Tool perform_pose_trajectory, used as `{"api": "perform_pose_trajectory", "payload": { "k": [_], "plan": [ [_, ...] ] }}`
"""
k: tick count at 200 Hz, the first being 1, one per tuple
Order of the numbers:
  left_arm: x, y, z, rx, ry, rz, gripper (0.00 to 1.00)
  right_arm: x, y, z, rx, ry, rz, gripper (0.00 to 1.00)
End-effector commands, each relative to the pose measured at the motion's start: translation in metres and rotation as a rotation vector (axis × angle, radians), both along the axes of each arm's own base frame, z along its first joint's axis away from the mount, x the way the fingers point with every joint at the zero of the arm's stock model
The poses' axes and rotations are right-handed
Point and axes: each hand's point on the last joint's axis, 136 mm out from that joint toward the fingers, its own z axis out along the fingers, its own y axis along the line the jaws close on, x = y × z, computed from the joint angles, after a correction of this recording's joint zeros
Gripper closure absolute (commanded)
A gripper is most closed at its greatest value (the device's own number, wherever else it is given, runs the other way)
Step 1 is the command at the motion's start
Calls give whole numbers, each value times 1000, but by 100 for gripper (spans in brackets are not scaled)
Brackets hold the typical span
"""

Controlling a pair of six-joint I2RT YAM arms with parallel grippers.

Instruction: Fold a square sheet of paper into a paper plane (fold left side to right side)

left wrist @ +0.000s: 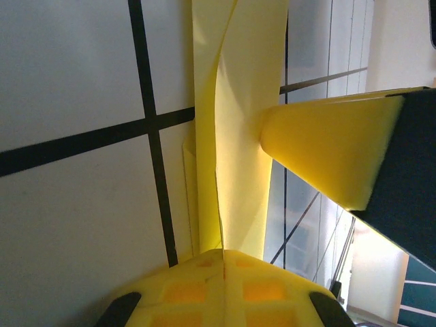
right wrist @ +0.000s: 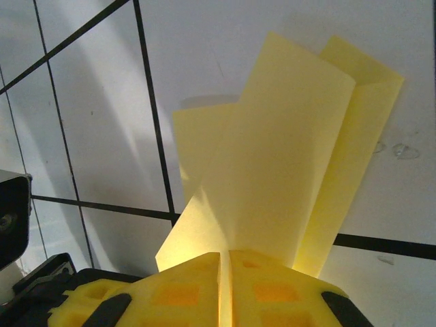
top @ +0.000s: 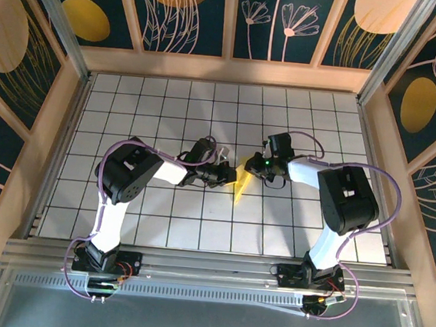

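Note:
The paper plane (top: 242,187) is a narrow yellow folded piece, standing up off the white grid table (top: 158,220) at mid-table. My left gripper (top: 231,176) comes in from the left and my right gripper (top: 253,169) from the right, and they meet at its upper end. In the left wrist view the left gripper (left wrist: 223,257) is shut on a raised crease of the paper plane (left wrist: 238,102), with a yellow finger (left wrist: 320,146) of the right gripper pressing on it from the right. In the right wrist view the right gripper (right wrist: 225,257) is closing on the paper plane (right wrist: 286,157), whose layers fan out beyond it.
Wooden frame walls (top: 62,117) close off the table on the left, right and back. Both arm bases stand at the near edge (top: 208,265). Open grid tiles lie around the two grippers on all sides.

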Motion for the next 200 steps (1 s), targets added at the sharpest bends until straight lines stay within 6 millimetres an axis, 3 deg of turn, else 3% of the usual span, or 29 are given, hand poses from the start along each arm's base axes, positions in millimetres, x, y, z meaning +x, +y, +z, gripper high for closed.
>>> {"api": "perform_pose_trajectory", "payload": {
  "k": [1, 15, 20, 164, 200],
  "plan": [
    [-8, 23, -58, 182, 60, 47, 99, -2, -3, -6, -38, 10, 1, 89],
    [-9, 23, -59, 182, 61, 43, 99, -3, -4, -7, -44, 11, -1, 90],
    [-2, 16, -51, 164, 39, 43, 98, -4, -4, -7, -44, 13, -1, 90],
    [-6, 9, -55, 167, 50, 18, 95, -22, -14, -31, -56, 52, -29, 93],
    [-1, 12, -40, 163, 5, 41, 89, -30, -17, -40, -61, 66, -30, 95]
  ]
}}
